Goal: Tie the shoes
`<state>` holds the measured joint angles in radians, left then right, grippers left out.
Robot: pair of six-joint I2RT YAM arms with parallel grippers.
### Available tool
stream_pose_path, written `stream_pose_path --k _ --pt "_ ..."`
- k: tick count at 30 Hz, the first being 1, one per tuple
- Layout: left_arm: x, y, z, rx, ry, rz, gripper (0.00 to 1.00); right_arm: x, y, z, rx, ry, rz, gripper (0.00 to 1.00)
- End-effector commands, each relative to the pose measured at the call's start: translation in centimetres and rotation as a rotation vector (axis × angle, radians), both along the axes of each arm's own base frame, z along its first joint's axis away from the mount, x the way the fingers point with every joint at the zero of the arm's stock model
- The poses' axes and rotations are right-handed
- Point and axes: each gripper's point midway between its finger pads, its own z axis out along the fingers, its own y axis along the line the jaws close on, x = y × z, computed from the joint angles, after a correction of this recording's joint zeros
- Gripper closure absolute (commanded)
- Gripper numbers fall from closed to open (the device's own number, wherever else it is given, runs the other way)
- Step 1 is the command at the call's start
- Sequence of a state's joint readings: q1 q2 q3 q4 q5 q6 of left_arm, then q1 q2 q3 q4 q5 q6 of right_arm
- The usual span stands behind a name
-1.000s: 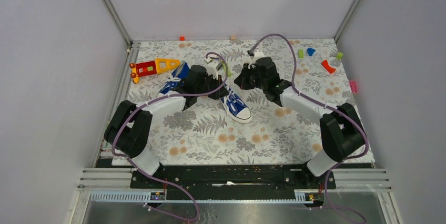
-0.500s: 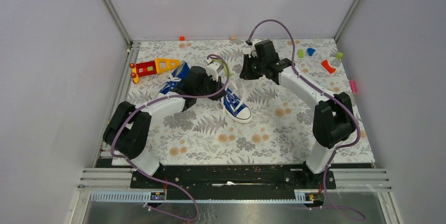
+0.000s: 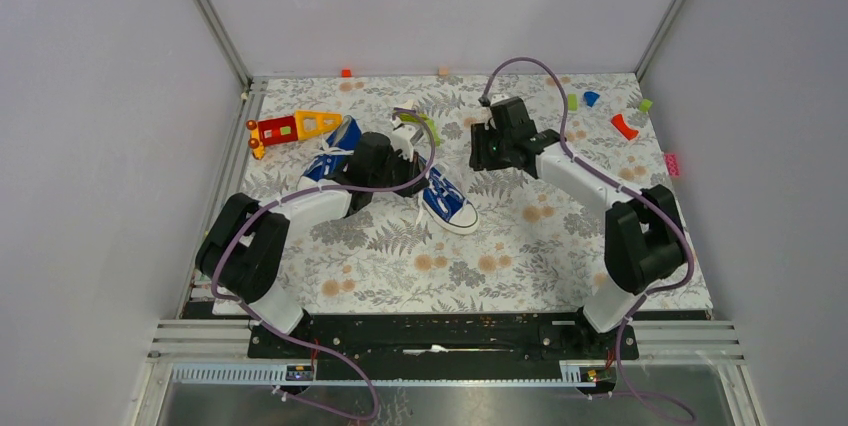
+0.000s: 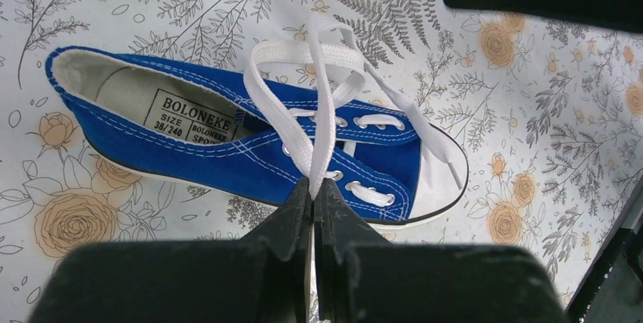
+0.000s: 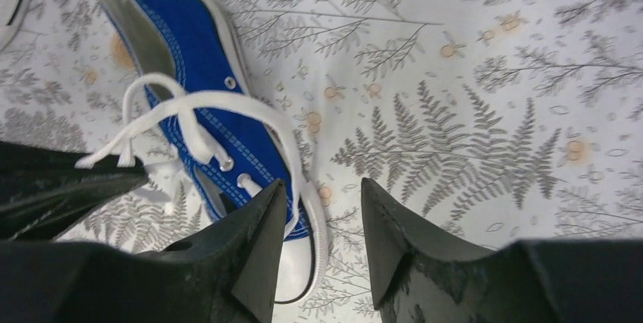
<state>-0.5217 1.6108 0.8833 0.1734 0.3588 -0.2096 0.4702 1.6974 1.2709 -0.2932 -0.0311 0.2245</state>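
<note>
Insole label in the shoe reads "BOLONEKE, SIZE 38/240".

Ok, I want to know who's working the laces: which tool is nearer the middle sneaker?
Left. The left tool is shut on the white lace of that sneaker, just above it. The right tool hangs open farther off to its right, holding nothing.

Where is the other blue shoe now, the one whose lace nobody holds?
In the top view the other shoe lies left of centre, just right of the red-and-yellow toy, partly hidden behind the left arm.
</note>
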Motion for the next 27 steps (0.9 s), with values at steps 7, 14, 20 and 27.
stream_pose_path --k 7,14,20,27 --pt "0.9 -0.6 3.7 -0.064 -0.116 -0.017 1.00 -2.1 2.7 -1.3 0.258 0.059 0.052 0.51" --pt "1.1 -0.6 3.9 -0.061 -0.127 -0.021 1.00 -1.7 3.6 -3.7 0.362 0.144 0.017 0.51" --pt "1.3 -0.8 4.3 -0.064 -0.135 -0.028 1.00 -2.3 4.1 -5.8 0.383 0.219 0.018 0.57" --pt "1.4 -0.8 4.1 -0.057 -0.140 -0.032 1.00 -3.5 5.0 -5.5 0.481 0.242 0.019 0.97"
